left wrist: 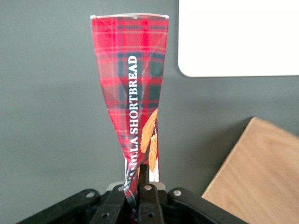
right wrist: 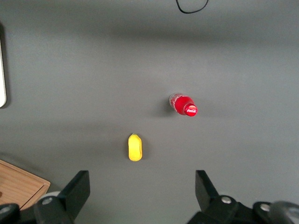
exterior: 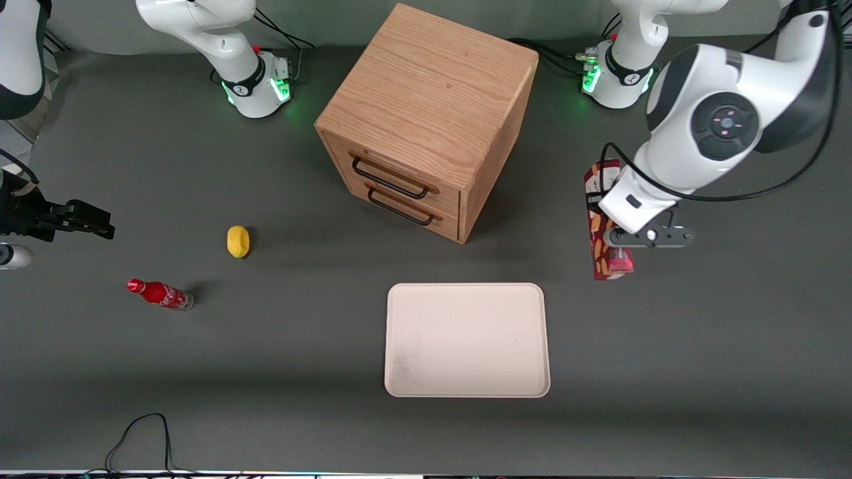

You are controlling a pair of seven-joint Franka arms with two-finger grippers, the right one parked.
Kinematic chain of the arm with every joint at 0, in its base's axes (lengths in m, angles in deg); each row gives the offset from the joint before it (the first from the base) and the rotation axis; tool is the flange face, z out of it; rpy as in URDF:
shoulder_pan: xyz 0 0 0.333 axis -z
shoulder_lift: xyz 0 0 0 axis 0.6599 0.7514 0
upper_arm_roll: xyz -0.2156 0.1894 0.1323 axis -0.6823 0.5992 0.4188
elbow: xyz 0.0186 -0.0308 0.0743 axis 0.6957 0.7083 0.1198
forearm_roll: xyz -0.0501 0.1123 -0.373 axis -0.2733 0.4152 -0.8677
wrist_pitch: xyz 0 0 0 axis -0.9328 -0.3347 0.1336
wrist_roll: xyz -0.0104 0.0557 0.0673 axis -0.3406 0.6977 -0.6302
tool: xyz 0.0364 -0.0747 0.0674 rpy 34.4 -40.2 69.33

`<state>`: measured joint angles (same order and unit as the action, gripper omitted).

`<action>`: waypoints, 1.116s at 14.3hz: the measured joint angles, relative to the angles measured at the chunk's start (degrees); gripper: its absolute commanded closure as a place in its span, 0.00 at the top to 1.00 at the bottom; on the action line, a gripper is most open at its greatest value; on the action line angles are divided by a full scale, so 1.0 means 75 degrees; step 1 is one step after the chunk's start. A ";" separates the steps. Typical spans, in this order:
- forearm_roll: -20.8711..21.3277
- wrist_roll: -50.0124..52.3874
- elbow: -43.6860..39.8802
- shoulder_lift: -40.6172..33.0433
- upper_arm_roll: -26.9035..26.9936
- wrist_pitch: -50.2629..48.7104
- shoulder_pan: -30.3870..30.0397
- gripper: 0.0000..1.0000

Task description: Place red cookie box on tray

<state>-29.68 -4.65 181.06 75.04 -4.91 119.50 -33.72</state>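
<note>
table: dark grey matte surface (exterior: 266,372) under everything i can see from my console; a black cable loops at its edge nearest the front camera.
drawer cabinet: light wood cabinet (exterior: 432,100) with two drawers, each with a dark wire handle, set at an angle, farther from the front camera than the tray.
tray: cream-white tray (exterior: 466,339) with rounded corners and a low rim, flat on the table, nearer the front camera than the cabinet. i see nothing lying on it. in the left wrist view one rounded corner of it (left wrist: 233,42) shows past the box.
working arm: white left arm (exterior: 719,126) reaches over the table at its own end, wrist bent down over the box.
red cookie box: slim red tartan box (exterior: 604,226) with orange-tan snack pictures, held up in the air on end and leaning a little, beside the tray toward the working arm's end and apart from its rim. its lower end is clear of the table. in the left wrist view i read white lettering "shortbread" along it (left wrist: 133,88).
gripper: the left gripper (exterior: 621,251) is pinched narrow onto the upper part of the box; in the left wrist view the black fingers (left wrist: 148,198) press on the box's edge.
soda bottle: small red bottle (exterior: 160,294) lying toward the parked arm's end.
lemon: small yellow fruit (exterior: 238,241) near the bottle, a little farther from the front camera.
</note>
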 measured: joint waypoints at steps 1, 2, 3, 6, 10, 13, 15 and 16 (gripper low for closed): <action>0.0060 0.0000 -0.0706 0.0389 -0.0005 -0.0203 0.0006 0.00; 0.0081 0.0000 -0.1337 0.0792 -0.0009 -0.0325 0.0015 0.00; 0.0082 0.0000 -0.1936 0.1228 -0.0014 -0.0412 0.0039 0.00; 0.0085 0.0004 -0.3445 0.2552 -0.0019 -0.0421 0.0306 0.00; 0.0142 0.0091 -0.4561 0.4148 0.0490 0.0318 0.1092 0.00; 0.0150 0.0412 -0.4700 0.4994 0.0667 0.1062 0.1368 0.00; 0.0268 0.0723 -0.4695 0.5355 0.0716 0.1479 0.1496 0.00; 0.0422 0.0840 -0.4652 0.5474 0.0728 0.1636 0.1558 0.00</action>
<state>-26.52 1.65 146.17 116.09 0.55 131.77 -22.04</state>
